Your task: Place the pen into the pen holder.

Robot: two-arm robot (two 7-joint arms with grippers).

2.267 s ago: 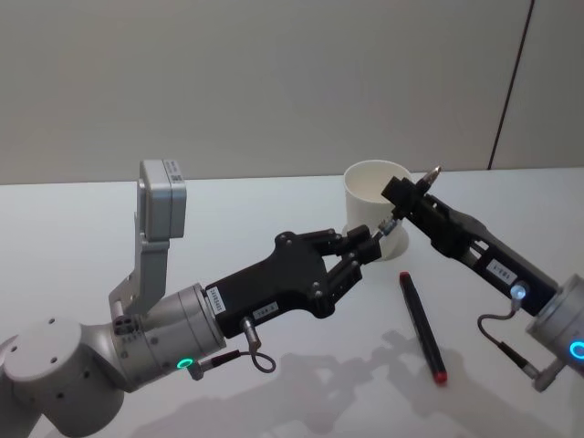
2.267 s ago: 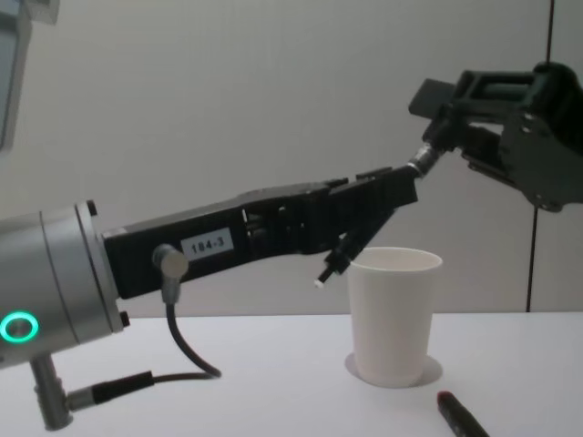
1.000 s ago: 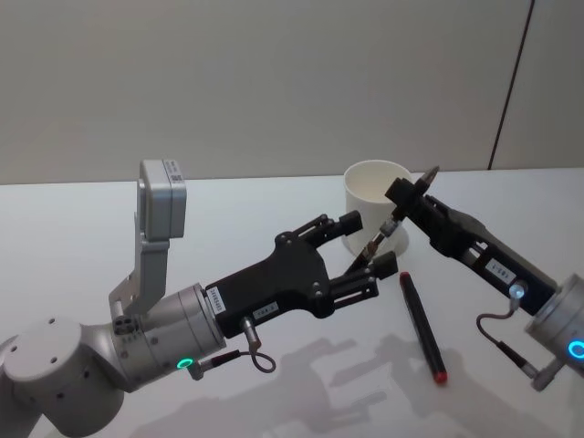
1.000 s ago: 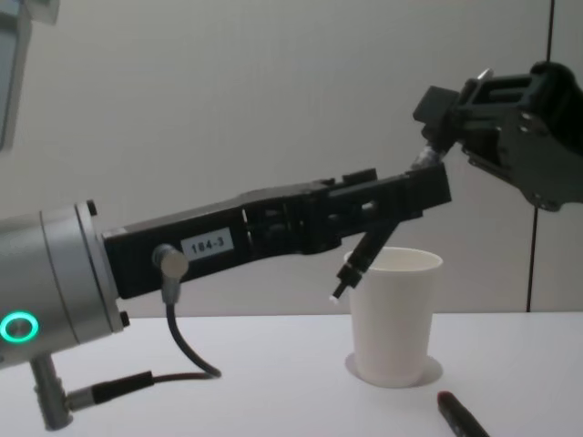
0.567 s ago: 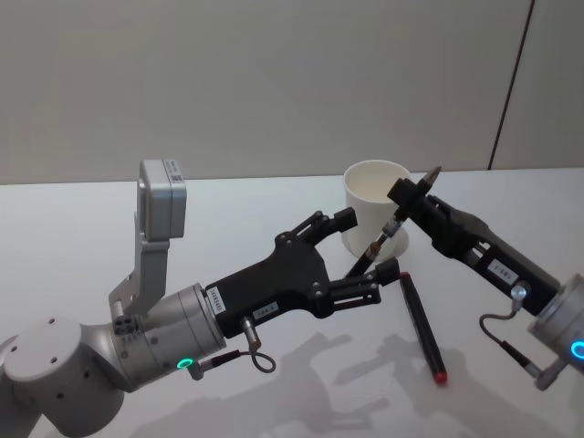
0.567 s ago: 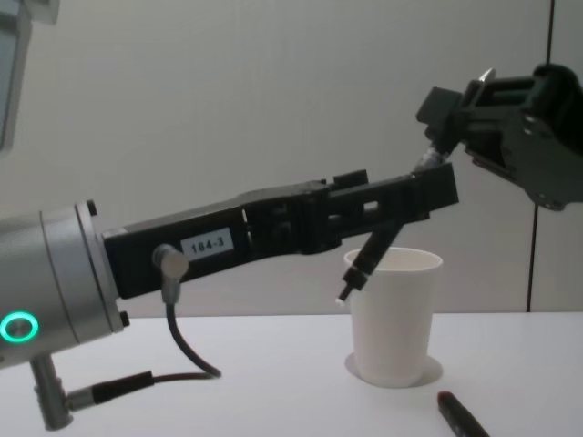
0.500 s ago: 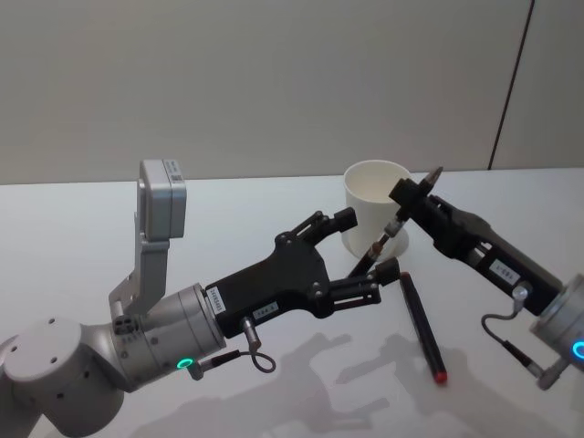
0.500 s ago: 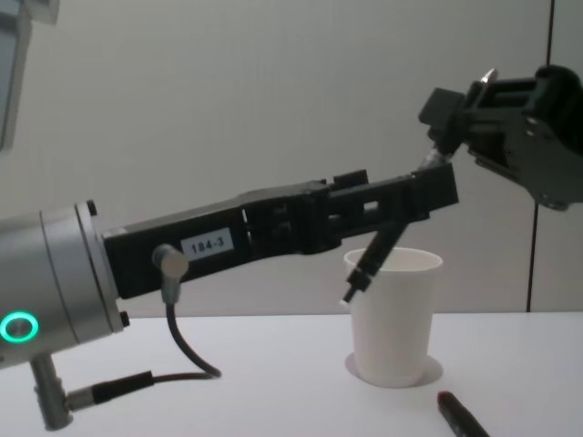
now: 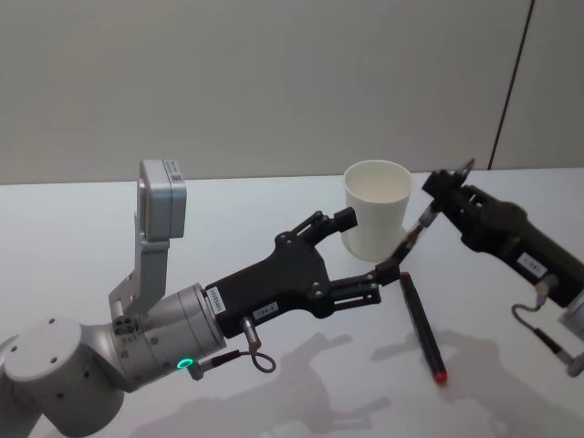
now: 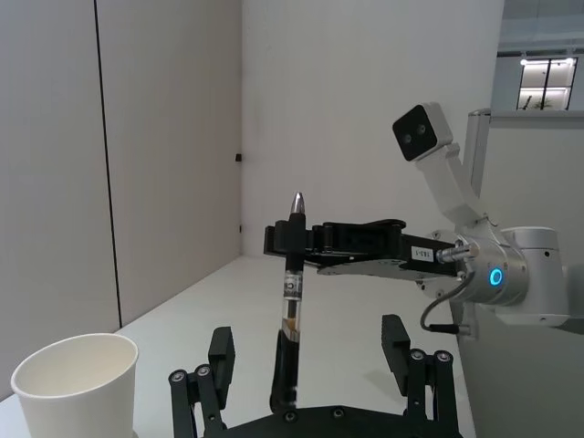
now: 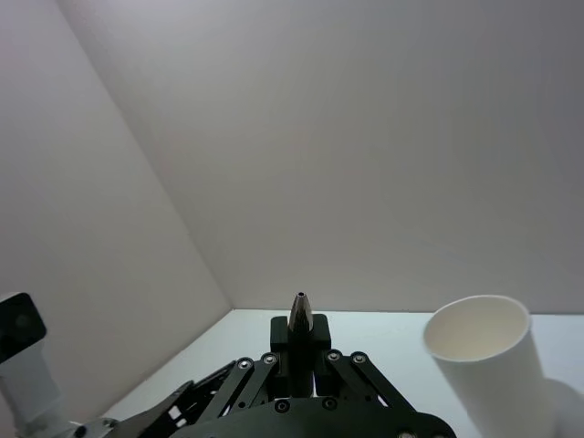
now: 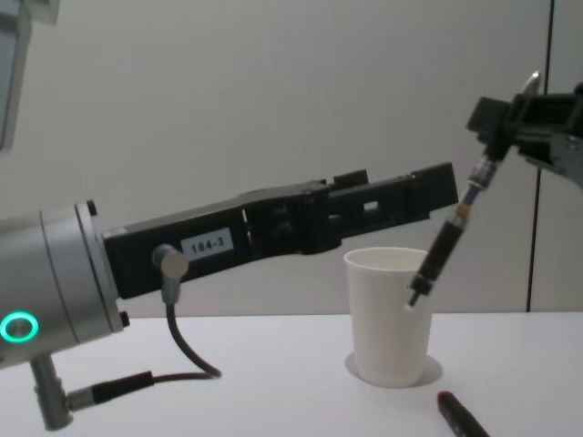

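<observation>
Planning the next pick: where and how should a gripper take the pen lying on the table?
Take the lying pen mid-barrel from above, closing across its width: it lies flat on the table with bare surface along both sides. The right gripper holds another pen; the left gripper is open.

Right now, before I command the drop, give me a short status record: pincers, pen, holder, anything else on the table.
pen: held tilted, pointed tip up, lower end outside the pen holder, below its rim
right pincer: shut on pen just under the tip
left pincer: open, fingers either side of pen, not gripping
pen holder: upright on table, pen not in it
second pen: lying on table, right of holder
</observation>
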